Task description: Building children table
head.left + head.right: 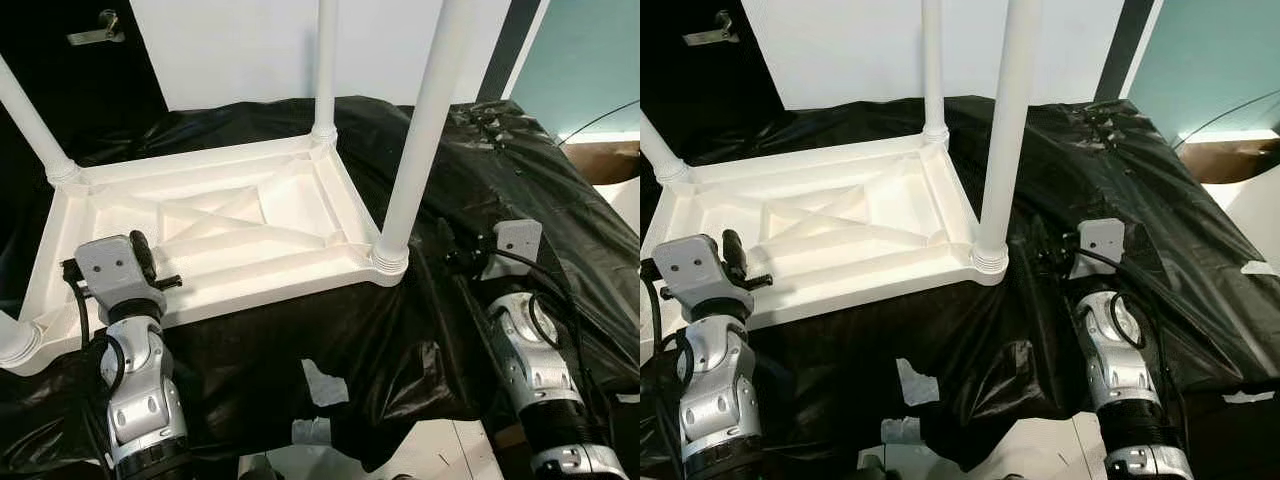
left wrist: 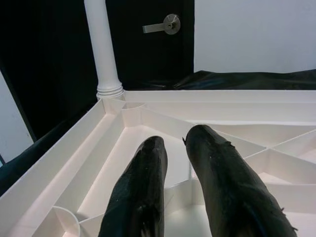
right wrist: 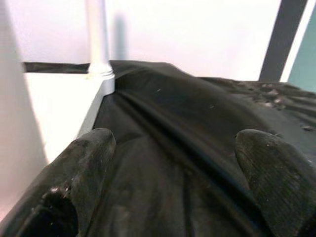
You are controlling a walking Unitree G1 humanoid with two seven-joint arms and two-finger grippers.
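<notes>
A white plastic children's table (image 1: 270, 295) lies upside down on a black cloth (image 1: 480, 180), its ribbed underside facing up. White legs stand in its corners: near right (image 1: 420, 130), far right (image 1: 325, 70), far left (image 1: 30, 120), and near left (image 1: 15, 340) at the picture's edge. My left gripper (image 1: 150, 265) hovers over the table's near left part, its fingers (image 2: 143, 173) partly open with nothing between them. My right gripper (image 3: 177, 143) is open over the cloth, just right of the near right leg, holding nothing.
The cloth-covered surface ends near my body, with grey tape patches (image 1: 325, 385) on its front drape. A dark door with a lever handle (image 1: 95, 30) is at the back left beside a white wall. A cardboard box (image 1: 605, 160) sits far right.
</notes>
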